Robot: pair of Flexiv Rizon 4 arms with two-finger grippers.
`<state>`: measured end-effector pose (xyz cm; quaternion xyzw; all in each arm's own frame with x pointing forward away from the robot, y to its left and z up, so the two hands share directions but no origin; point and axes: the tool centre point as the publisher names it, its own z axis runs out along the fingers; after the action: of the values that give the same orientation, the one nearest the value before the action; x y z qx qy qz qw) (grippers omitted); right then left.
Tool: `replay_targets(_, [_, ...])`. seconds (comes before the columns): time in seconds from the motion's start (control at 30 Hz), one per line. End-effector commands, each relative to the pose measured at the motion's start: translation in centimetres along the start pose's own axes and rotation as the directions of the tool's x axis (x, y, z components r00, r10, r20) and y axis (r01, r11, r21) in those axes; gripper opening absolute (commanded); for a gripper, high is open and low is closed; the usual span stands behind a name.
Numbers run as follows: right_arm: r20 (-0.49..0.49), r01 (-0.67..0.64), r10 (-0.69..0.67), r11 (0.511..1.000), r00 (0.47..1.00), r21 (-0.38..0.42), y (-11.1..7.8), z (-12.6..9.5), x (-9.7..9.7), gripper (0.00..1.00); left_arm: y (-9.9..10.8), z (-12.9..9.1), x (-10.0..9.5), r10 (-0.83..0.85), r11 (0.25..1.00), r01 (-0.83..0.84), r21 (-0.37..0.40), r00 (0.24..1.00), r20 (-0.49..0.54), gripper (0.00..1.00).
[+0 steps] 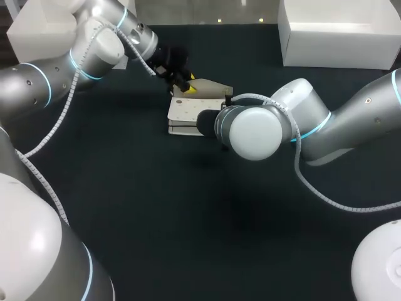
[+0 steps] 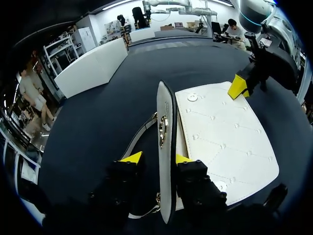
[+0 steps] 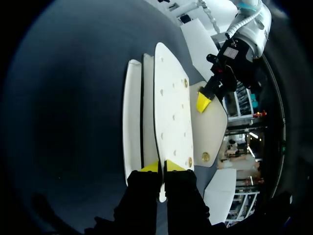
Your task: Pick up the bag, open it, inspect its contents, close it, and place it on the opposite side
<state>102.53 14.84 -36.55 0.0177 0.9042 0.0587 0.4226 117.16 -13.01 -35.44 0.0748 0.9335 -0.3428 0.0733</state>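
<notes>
White bag (image 1: pixel 187 111): lies flat on the dark table (image 1: pixel 125 207), a little left of the middle and in the far half. Front flap (image 2: pixel 165 110): stands up on edge, with a gold clasp (image 2: pixel 163 129) on its outer face and a thin strap (image 2: pixel 141 138) trailing on the table just beside it.

Left gripper (image 2: pixel 156 157): comes in from the far left and hangs over the bag's far edge, claw parted and straddling the raised flap. Touches the flap's inner side with one finger (image 2: pixel 183 159). Leaves a dark gap on the clasp side between the other tip and the flap, so grips nothing from two sides.

Right gripper (image 3: pixel 163 167): sits at the bag's right end, claw drawn almost together and pinching the edge of the studded white panel (image 3: pixel 171 112) from both sides. Further white layers of the bag alongside that panel. Seen from the left wrist, sits at the panel corner farthest from the left gripper. Hidden in the head view behind the big rounded joint of the right arm (image 1: pixel 254 132), together with the bag's right end.

Far left corner of the table: left white box (image 1: pixel 37 25), well apart from the bag, partly covered by the left arm (image 1: pixel 94 53) crossing in front. Far right: right white box (image 1: pixel 338 31), larger and also well apart from the bag. Between the boxes and the bag, bare dark cloth only.
</notes>
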Motion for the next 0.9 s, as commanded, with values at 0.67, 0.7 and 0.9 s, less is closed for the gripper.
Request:
replay_targets(0.67, [0.059,0.005,-0.004,1.000,0.998,-0.015,0.0,-0.2,0.3,0.27,0.2,0.0,-0.7,-0.016,1.000,0.017,0.024,0.999,-0.035,0.00])
replay_targets(0.7, [0.056,0.006,-0.005,1.000,0.998,-0.024,0.0,-0.3,0.2,0.47,0.0,-0.2,-0.7,-0.014,1.000,0.015,0.025,0.999,-0.033,0.00])
replay_targets(0.9, [0.040,0.007,-0.006,0.999,0.999,-0.035,0.4,-2.1,-0.8,1.00,-0.9,-1.6,-0.7,-0.003,1.000,0.003,0.030,1.000,-0.013,0.00])
